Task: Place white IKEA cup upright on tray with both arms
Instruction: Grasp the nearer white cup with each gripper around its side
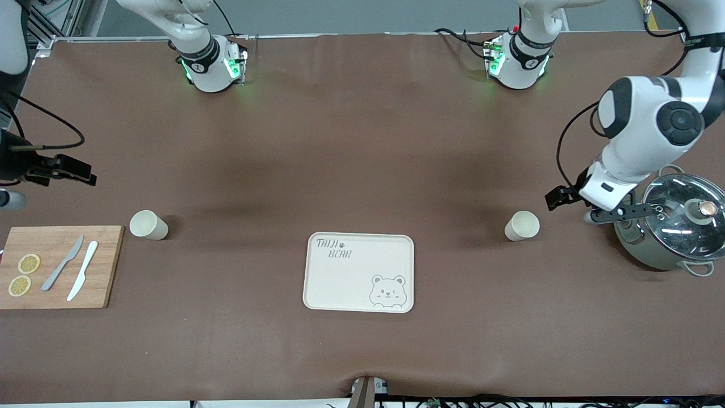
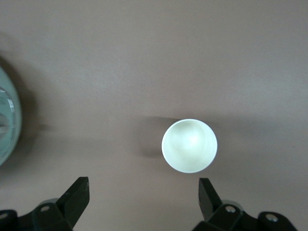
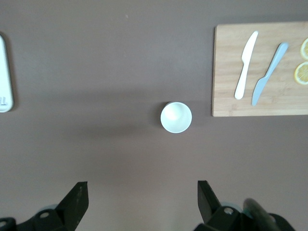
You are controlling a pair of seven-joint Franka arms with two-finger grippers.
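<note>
Two white cups stand upright on the brown table, apart from the tray. One cup (image 1: 521,225) is toward the left arm's end, the other (image 1: 148,225) toward the right arm's end, beside the cutting board. The cream tray (image 1: 340,283) with bear lettering lies between them, nearer the front camera, with nothing on it. My left gripper (image 1: 601,215) hovers open between its cup (image 2: 189,145) and the pot. My right gripper (image 1: 85,173) hovers open and high; its wrist view shows the other cup (image 3: 176,117) below. Left gripper (image 2: 143,195) and right gripper (image 3: 142,197) hold nothing.
A wooden cutting board (image 1: 105,266) (image 3: 226,96) with two knives and lemon slices lies at the right arm's end. A pot with a glass lid (image 1: 674,226) (image 2: 6,125) stands at the left arm's end, close to the left gripper. The tray's edge (image 3: 4,72) shows in the right wrist view.
</note>
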